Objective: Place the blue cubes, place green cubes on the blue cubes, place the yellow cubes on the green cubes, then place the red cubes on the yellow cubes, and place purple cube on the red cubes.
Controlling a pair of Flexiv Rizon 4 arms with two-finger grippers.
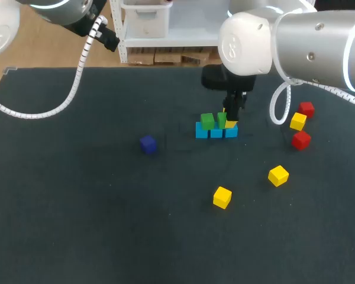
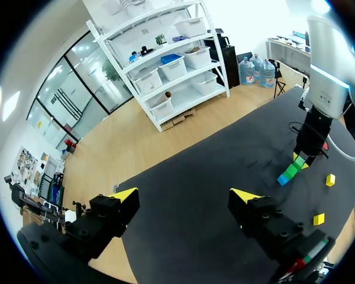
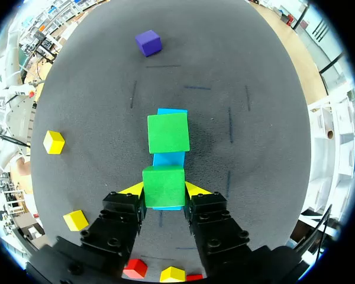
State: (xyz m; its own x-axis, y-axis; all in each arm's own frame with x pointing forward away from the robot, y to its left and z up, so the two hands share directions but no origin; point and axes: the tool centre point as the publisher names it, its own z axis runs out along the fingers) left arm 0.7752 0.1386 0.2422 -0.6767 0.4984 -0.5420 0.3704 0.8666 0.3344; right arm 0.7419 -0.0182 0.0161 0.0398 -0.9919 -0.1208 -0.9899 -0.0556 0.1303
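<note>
Quick status for you, everything placed off the blue row. The table (image 1: 77, 225) carries the whole set, and your right arm (image 1: 296, 41) reaches in over the row while your left arm (image 1: 23, 18) hangs back, well apart from it at the far corner. The left gripper (image 2: 186, 195) has its jaws spread wide with nothing between them. The right gripper (image 3: 164, 190) is clamped on a green cube (image 3: 164, 182), one finger on each side. It holds that cube right over the end of the blue row (image 1: 216, 132) closest to the right arm. I honestly can't tell if the cube has touched down on the blue yet. The other green cube (image 1: 207, 121) already sits on top of the row at the opposite end. So my read: blue layer done, green layer half done and mid-placement. Everything above that is not started. Three yellow cubes (image 1: 278, 176) lie loose, two in front of the row and one off beyond its right-arm end. That last one sits between the two red cubes (image 1: 301, 139). The purple cube (image 1: 148, 144) sits alone, near the row on its other side.
</note>
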